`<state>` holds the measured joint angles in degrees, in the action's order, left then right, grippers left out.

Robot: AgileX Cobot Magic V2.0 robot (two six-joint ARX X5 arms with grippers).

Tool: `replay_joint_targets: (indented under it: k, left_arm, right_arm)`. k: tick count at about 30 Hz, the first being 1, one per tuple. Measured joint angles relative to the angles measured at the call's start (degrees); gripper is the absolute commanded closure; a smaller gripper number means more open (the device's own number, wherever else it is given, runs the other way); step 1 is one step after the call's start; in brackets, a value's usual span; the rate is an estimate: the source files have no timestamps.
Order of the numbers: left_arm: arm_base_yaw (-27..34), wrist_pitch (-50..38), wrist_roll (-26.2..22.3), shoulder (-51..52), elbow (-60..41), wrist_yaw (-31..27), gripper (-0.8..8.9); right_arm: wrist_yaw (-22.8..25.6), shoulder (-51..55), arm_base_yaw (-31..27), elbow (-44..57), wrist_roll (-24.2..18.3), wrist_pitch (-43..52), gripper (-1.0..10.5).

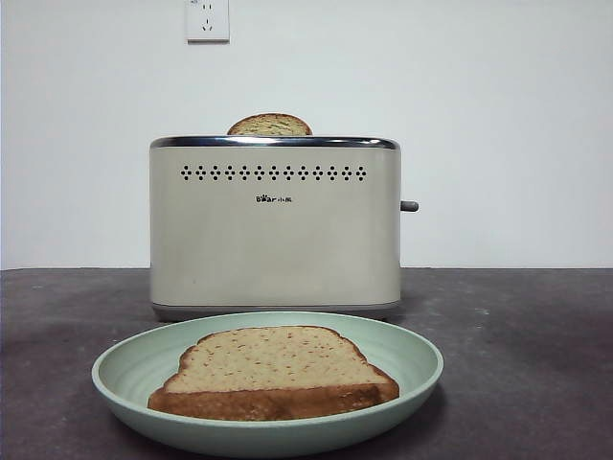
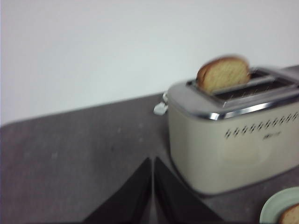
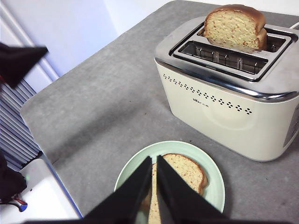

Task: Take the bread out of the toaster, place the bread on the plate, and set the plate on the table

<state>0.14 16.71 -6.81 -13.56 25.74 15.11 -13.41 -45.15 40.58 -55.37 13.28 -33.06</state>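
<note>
The bread lies flat in the pale green plate, which rests on the dark table in front of the cream toaster. A second slice pokes its crust out of the toaster's rear slot. My right gripper hovers shut above the plate and the bread, holding nothing. My left gripper is shut and empty over bare table, off the left end of the toaster. Neither gripper shows in the front view.
A grey lever sticks out of the toaster's side. A wall socket sits high on the white wall behind. In the right wrist view the other arm's black tip shows beyond the table's edge.
</note>
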Motion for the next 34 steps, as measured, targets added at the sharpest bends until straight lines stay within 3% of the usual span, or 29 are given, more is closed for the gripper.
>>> replay_joint_targets:
  k: [7,12,18,34]
  left_arm:
    - [0.17,-4.57,2.99,6.93,-12.24,-0.55,8.06]
    - [0.17,-4.57,5.84,11.21,-17.94,-4.57,8.06]
    - [0.20,-4.96,7.43,13.31,-20.37,-8.04,8.06]
    - [0.20,-6.58,10.99,13.35,-23.87,-8.83,8.06]
  right_arm:
    - [0.00,0.02,0.00,0.00,0.00,0.04,9.4]
    - [0.00,0.00,0.00,0.00,0.00,0.07,9.4]
    - [0.02,0.00,0.00,0.00,0.00,0.09,9.4]
    - [0.02,0.00,0.00,0.00,0.00,0.28,9.4]
